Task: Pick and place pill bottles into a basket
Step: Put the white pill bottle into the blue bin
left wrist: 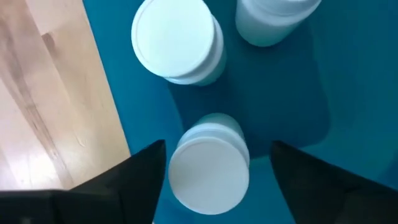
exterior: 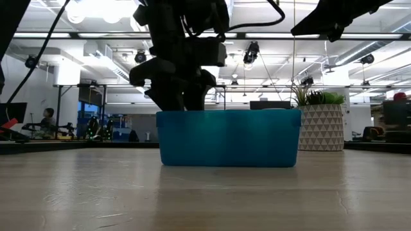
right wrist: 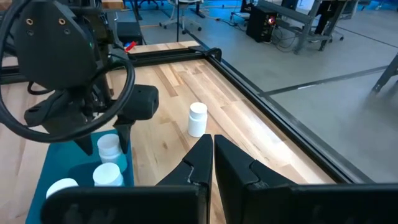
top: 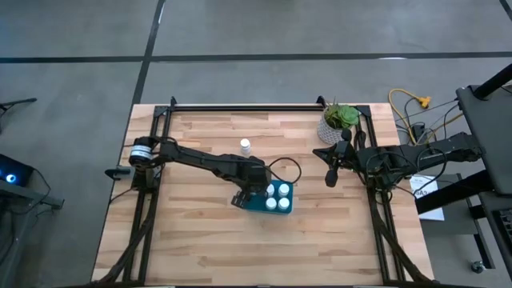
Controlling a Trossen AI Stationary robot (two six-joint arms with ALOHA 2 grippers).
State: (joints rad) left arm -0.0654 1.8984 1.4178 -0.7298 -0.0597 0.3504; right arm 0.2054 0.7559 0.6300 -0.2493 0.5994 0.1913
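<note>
The teal basket [top: 258,206] stands mid-table with several white pill bottles [top: 278,198] upright in it. My left gripper [left wrist: 217,146] reaches down into the basket's left end, open. One bottle [left wrist: 208,171] stands on the basket floor between its fingers, with a gap on either side. Two more bottles [left wrist: 177,40] [left wrist: 273,18] stand beyond it. Another pill bottle [top: 245,146] stands alone on the wood, toward the far edge. My right gripper [top: 330,176] waits shut above the table's right side.
A white plant pot [top: 334,128] with a green plant stands at the far right corner, close to my right arm. Black rails [top: 240,106] frame the table. Bare wood lies in front of the basket [exterior: 228,138] and to its left.
</note>
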